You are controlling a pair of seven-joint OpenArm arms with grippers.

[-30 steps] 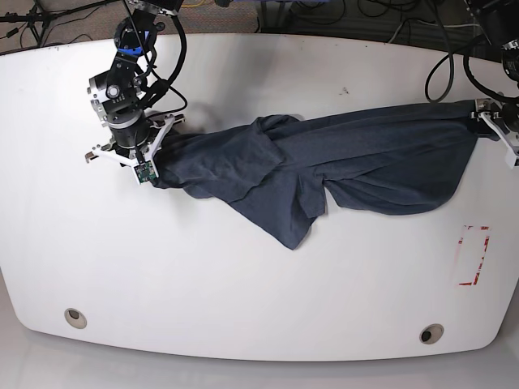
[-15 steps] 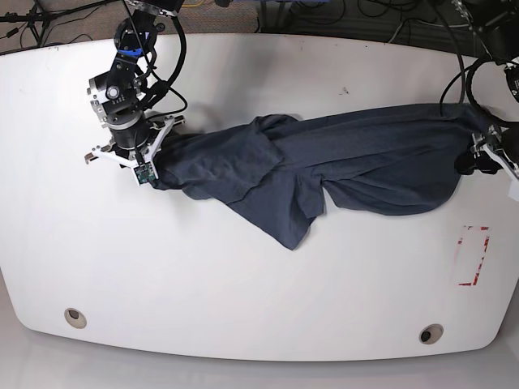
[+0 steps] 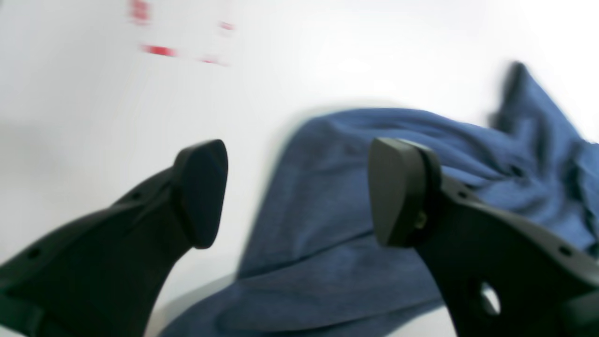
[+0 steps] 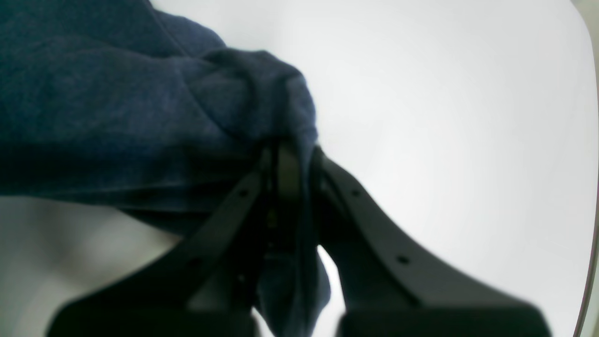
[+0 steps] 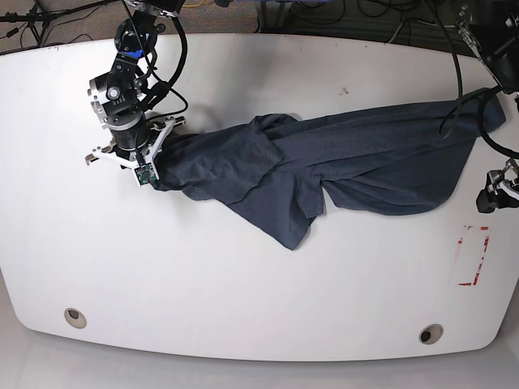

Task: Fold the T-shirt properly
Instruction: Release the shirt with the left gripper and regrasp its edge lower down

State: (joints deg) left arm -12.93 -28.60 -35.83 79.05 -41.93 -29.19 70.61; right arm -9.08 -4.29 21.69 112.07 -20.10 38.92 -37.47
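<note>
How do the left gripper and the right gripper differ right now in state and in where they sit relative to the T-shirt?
The right gripper is shut on a bunched edge of the T-shirt; the left gripper is open and holds nothing. In the base view the right gripper sits at the shirt's end, in contact with it, while the left gripper sits off the opposite end, apart from the cloth. Both have dark fingers and are over the white table.

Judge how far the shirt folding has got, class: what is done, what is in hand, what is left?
Done: nothing tidy; the T-shirt lies stretched and bunched across the table. In hand: the right gripper is shut on one end of it, while the left gripper hangs open beside the other end, holding nothing. Left: flattening and every fold.
</note>
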